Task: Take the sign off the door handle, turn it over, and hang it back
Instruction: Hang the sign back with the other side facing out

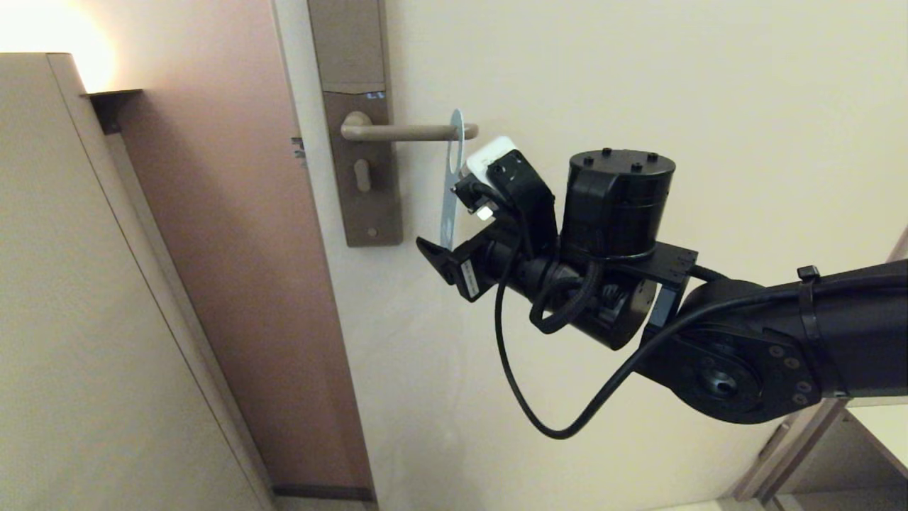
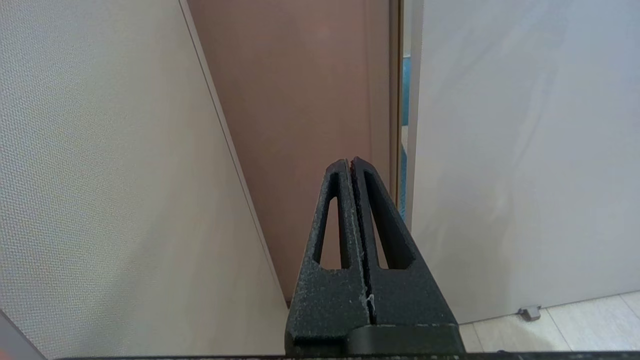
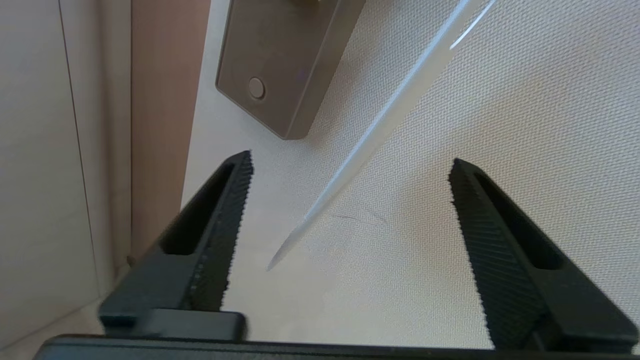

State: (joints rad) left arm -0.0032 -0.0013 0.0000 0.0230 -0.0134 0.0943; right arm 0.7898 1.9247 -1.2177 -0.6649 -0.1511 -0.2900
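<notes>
The sign [image 1: 455, 165] hangs edge-on from the door handle [image 1: 408, 131], near the lever's rounded tip and clear of the lock plate [image 1: 358, 121]. The right gripper [image 3: 350, 200] sits at the sign's lower end with its jaws spread wide. The sign's thin edge passes between the two fingers [image 3: 220, 220] without touching either, so nothing is gripped. The left gripper [image 2: 351, 167] is parked away from the door handle, its jaws pressed fully together and empty.

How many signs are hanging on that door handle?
1. A single sign hangs near the tip of the door handle, edge-on, its lower end between the right gripper's open fingers.
</notes>
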